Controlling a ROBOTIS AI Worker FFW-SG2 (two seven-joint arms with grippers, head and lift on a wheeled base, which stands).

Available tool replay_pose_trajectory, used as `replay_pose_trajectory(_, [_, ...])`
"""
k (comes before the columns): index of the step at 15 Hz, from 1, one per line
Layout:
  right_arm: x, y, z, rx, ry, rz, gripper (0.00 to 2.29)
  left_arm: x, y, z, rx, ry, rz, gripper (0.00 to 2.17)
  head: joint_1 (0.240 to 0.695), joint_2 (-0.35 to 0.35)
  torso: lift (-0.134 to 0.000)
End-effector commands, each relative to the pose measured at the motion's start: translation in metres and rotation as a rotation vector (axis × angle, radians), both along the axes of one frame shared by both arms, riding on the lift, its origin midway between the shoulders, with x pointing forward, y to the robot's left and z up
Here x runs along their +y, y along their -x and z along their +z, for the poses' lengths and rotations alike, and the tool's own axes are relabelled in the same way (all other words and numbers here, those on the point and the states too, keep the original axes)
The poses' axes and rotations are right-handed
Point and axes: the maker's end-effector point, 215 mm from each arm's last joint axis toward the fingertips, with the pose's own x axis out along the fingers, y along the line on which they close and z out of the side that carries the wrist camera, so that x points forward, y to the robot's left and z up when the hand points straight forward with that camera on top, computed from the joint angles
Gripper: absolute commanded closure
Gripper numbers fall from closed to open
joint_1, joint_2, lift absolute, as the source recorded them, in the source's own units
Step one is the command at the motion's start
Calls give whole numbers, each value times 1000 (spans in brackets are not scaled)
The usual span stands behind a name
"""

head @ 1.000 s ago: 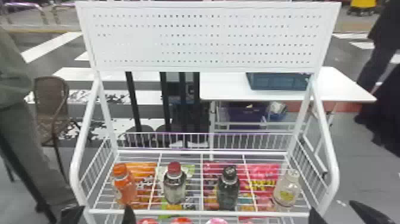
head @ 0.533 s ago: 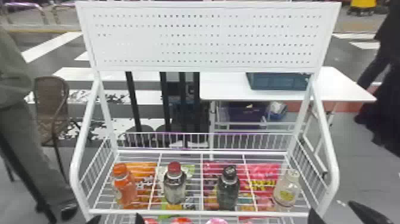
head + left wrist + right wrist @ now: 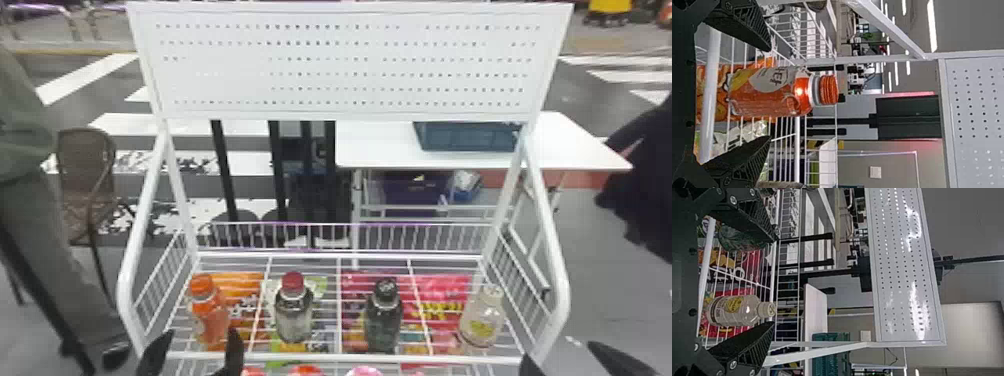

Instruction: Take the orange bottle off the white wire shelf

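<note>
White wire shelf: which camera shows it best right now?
The head view: it takes in the white wire shelf from side to side, with four bottles in a row on it. The left wrist view shows, up close, the part around the orange bottle; the right wrist view, the part around the clear bottle.

My left fingers (image 3: 234, 352) are black with ribbed pads (image 3: 752, 160). I see an orange bottle (image 3: 211, 320) with an orange cap (image 3: 201, 284) and white-and-yellow label (image 3: 764, 80); the wire shelf (image 3: 300, 358) is white, its white panel (image 3: 225, 75) dotted in rows.

Black, ribbed wedge fingers (image 3: 746, 349), apparently silvery screws (image 3: 733, 365).
</note>
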Motion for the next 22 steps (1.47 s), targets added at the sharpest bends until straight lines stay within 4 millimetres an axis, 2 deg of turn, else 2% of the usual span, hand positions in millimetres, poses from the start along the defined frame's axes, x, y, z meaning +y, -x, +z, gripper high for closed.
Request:
replay_pose_trajectory(1, [0, 1, -1, 2, 1, 0, 154, 6, -12, -2, -10, 18, 3, 107, 499, 0, 0])
replay_pose_trajectory(6, [0, 0, -1, 1, 5, 0, 154, 6, -36, 1, -15, 34, -15, 107, 499, 0, 0])
replay_pose_trajectory(11, [-2, 1, -4, 7, 4, -2, 154, 3, -57, -14, 18, 24, -23, 107, 499, 0, 0])
replay_pose_trajectory(14, [-2, 1, -8, 13, 4, -3, 154, 9, -62, -17, 24, 24, -14, 134, 499, 0, 0])
replay_pose_trajectory(16, [-2, 0, -8, 11, 4, -3, 154, 12, -61, -16, 21, 35, -6, 302, 499, 0, 0])
replay_pose_trajectory(18, [-2, -1, -7, 8, 3, -3, 154, 14, -59, -15, 18, 39, 2, 758, 499, 0, 0])
replay_pose_trajectory(19, [-2, -2, -7, 8, 3, -3, 154, 15, -57, -15, 18, 40, 4, 886, 499, 0, 0])
replay_pose_trajectory(22, [-2, -2, -9, 11, 2, -3, 154, 13, -56, -6, 1, 43, 2, 896, 499, 0, 0])
